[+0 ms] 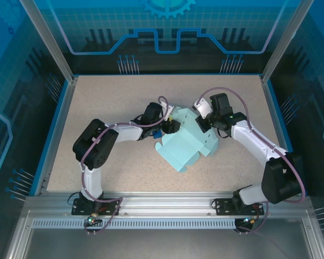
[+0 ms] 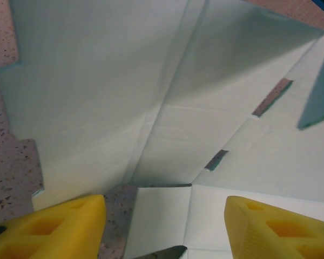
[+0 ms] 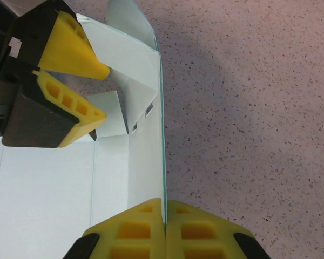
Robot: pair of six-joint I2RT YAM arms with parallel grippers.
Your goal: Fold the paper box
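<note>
Seen from above, a speckled beige counter (image 1: 97, 162) carries a pale cyan, die-cut paper box (image 1: 186, 145) at its middle, partly flat with some panels raised. The left claw (image 1: 170, 125) meets the box's left edge. The right claw (image 1: 201, 123) is at its far right corner. The left wrist camera adds that the left claw's yellow fingers (image 2: 54, 229) stand wide apart, released, with creased card ahead of them. The right wrist camera shows the right claw's yellow fingers (image 3: 135, 232) clenched on the thin edge of an upright panel.
</note>
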